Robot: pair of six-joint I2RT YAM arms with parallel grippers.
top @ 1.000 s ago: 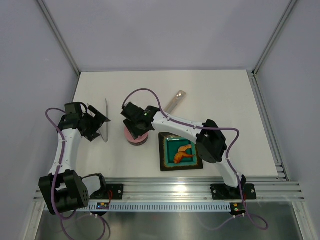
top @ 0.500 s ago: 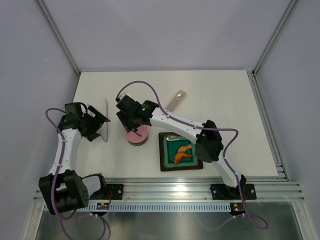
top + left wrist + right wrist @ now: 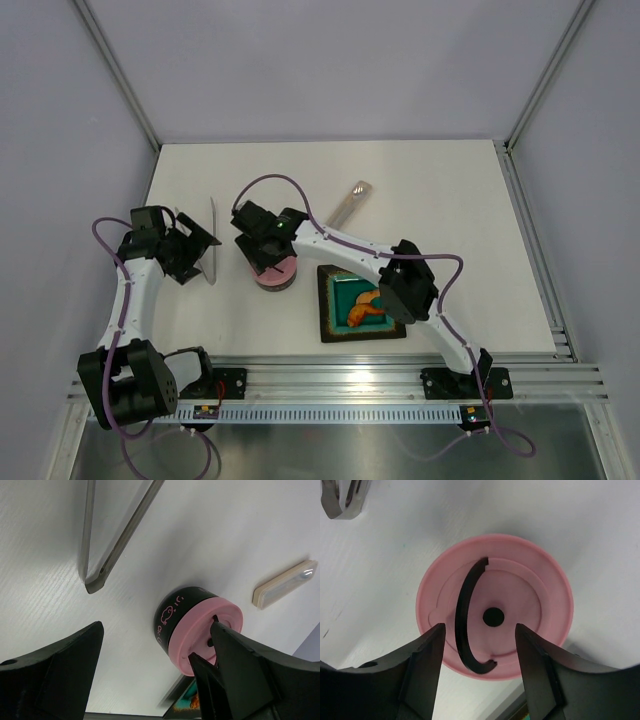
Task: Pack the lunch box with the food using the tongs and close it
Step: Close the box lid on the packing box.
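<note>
The lunch box (image 3: 279, 276) is a black tin with its pink lid (image 3: 520, 585) on, standing left of centre on the table. My right gripper (image 3: 268, 256) hovers just above it, open. Its fingers (image 3: 422, 672) flank the lid's black arc handle (image 3: 462, 617) without touching it. The silver tongs (image 3: 211, 240) lie on the table to the left, also in the left wrist view (image 3: 117, 540). My left gripper (image 3: 195, 250) sits open beside the tongs, empty, facing the lunch box (image 3: 197, 627). Orange food (image 3: 366, 305) lies on the teal plate.
The square teal plate (image 3: 335, 325) with a dark rim sits right of the lunch box. A long beige case with a clear top lies further back. The joined end of the tongs (image 3: 342, 497) shows at the top left of the right wrist view.
My right gripper has shifted slightly left and back over the lidded lunch box, and its elbow swung left. The left arm and the tongs have not moved.
</note>
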